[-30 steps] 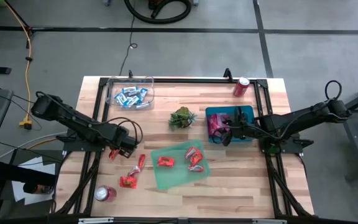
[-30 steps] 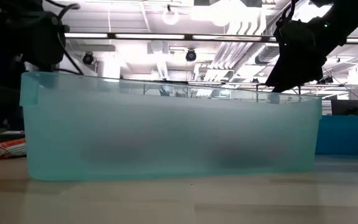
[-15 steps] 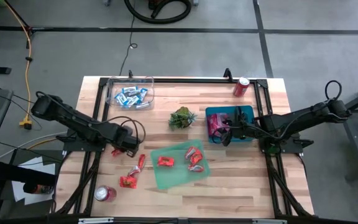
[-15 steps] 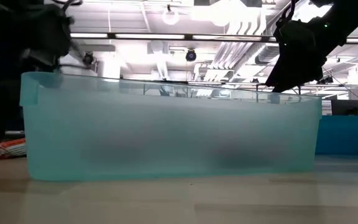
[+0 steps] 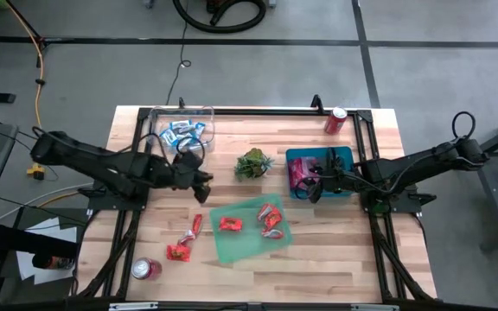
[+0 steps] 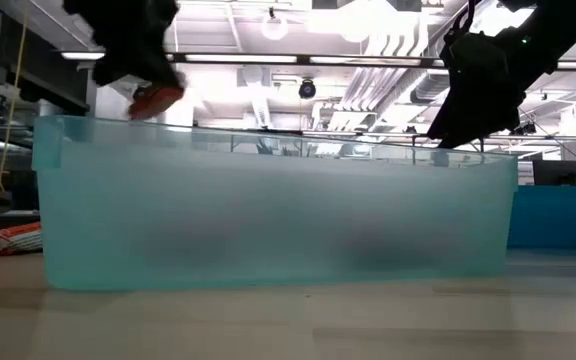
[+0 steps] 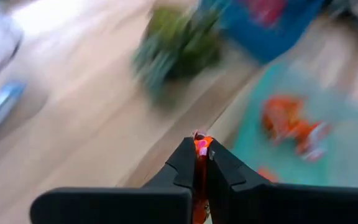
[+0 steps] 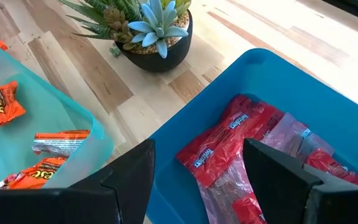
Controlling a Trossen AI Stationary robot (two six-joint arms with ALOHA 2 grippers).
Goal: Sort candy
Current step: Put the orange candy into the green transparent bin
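Our left gripper (image 5: pixel 201 179) has its jaws clamped on an orange candy (image 7: pixel 199 147), airborne at ten o'clock of the green tray (image 5: pixel 236 246). We should carry it level over the tray before releasing. Our right gripper (image 5: pixel 311 187) waits, jaws apart, over the blue bin (image 5: pixel 346 154).

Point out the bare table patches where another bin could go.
Bare wood lies between the clear bin and the red can along the far edge, and along the near edge right of the green tray. Crowded: the middle, with the plant, blue bin, left gripper and loose candies.
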